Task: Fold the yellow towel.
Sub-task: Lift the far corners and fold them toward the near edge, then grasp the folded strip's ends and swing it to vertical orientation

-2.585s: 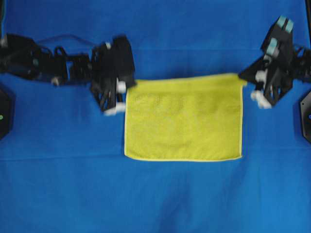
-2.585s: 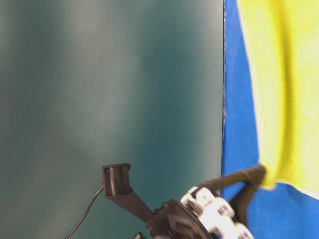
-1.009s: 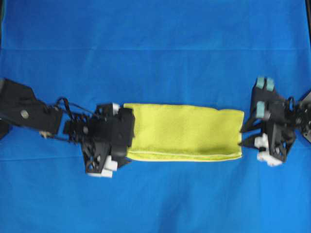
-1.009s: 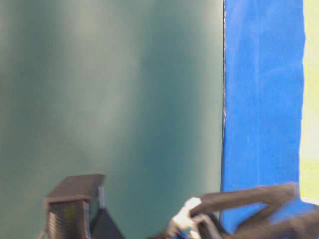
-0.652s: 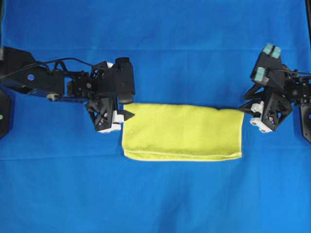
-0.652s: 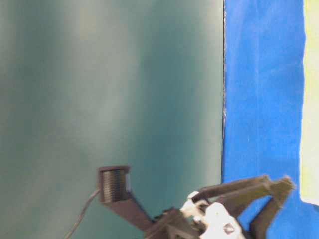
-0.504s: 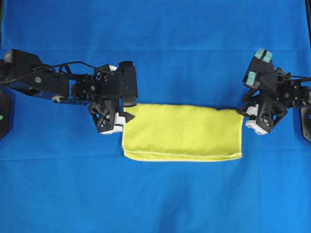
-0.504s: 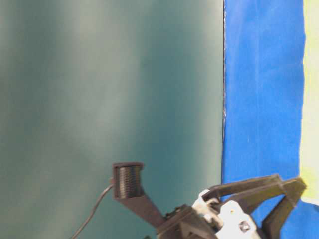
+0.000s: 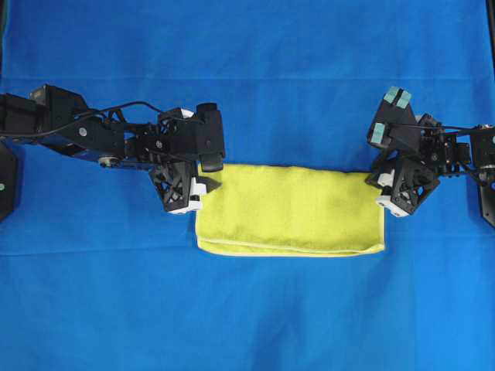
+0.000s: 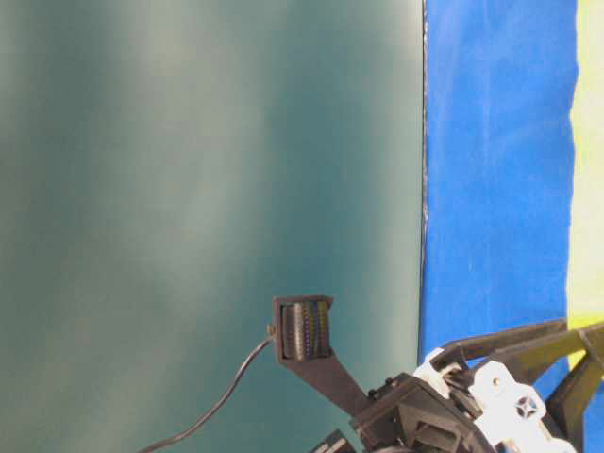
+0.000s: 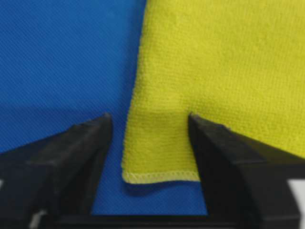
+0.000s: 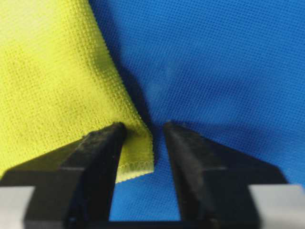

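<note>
The yellow towel [image 9: 290, 209] lies folded in half as a flat rectangle on the blue table cover [image 9: 247, 77], with its hemmed edges toward the near side. My left gripper [image 9: 199, 184] is open at the towel's far left corner. In the left wrist view the corner of the towel [image 11: 214, 62] lies between the spread jaws of my left gripper [image 11: 148, 119]. My right gripper [image 9: 379, 189] is open at the far right corner. In the right wrist view the corner of the towel [image 12: 47, 71] lies in the gap of my right gripper [image 12: 144, 126], next to the left finger [image 12: 95, 157].
The blue cover spreads on all sides of the towel. In the table-level view a dark green wall [image 10: 189, 189] fills the left, and the towel's edge [image 10: 589, 142] shows at the far right.
Both grippers carried the far edge onto the near edge, folding the towel in half, then let go. They have since moved back and inward to the far corners.
</note>
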